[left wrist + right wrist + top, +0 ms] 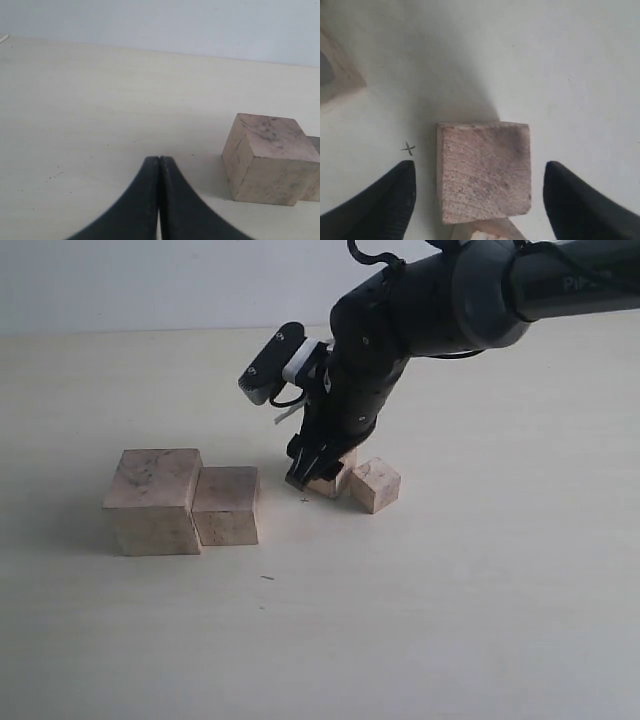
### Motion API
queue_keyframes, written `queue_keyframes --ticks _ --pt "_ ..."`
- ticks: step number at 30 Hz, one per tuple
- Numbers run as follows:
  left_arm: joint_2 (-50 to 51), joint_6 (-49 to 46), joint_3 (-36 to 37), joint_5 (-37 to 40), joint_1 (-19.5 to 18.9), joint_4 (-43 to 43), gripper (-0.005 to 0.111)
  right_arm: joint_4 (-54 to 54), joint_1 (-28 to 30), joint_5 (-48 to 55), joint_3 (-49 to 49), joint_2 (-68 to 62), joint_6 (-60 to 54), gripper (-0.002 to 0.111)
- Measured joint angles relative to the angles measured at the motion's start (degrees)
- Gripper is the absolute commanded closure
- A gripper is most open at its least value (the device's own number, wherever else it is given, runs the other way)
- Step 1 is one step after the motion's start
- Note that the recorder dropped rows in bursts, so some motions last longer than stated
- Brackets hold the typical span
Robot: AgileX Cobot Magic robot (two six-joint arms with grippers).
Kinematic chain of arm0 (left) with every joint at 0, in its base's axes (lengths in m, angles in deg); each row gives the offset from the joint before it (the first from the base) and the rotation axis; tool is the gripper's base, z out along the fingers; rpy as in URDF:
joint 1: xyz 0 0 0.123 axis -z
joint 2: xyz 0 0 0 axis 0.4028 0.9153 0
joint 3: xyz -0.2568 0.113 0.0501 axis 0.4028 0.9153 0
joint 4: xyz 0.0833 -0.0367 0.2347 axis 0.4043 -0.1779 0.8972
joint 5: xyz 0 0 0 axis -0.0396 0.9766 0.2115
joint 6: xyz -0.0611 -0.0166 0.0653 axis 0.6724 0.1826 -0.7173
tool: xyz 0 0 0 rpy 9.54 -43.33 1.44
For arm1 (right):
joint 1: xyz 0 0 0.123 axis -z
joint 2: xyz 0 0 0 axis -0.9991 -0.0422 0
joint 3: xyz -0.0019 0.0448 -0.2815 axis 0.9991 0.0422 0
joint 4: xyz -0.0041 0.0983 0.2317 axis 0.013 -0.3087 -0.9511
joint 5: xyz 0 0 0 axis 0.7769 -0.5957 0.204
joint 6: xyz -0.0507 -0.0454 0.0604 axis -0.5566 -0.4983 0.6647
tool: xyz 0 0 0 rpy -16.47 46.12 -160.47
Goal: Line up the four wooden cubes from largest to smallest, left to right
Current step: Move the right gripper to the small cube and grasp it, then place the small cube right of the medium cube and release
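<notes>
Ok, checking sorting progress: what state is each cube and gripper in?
Largest cube: resting, touching second cube.
Second cube: resting, against largest.
Third cube: resting, not gripped.
Smallest cube: resting, turned askew.
Right gripper: open around third cube.
Left gripper: shut, empty.

The right gripper (479, 169) stands spread, its dark fingers (390, 200) on either side of a wooden cube (484, 172), clear of it. A small cross mark (409, 148) sits on the table (545, 60) just beside the cube.
</notes>
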Motion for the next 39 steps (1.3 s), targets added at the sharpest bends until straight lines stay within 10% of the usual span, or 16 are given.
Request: queue_keyframes --ticks 18,29,39 --pt "0.00 0.00 0.00 0.00 0.00 0.00 0.107 2.96 1.51 -2.63 0.03 -4.03 1.24 0.041" --pt "0.00 0.00 0.00 0.00 0.00 0.00 0.107 -0.01 2.78 -3.36 0.03 -4.73 1.15 0.108" --pt "0.00 0.00 0.00 0.00 0.00 0.00 0.107 -5.04 2.78 1.79 0.03 -2.73 -12.79 0.108"
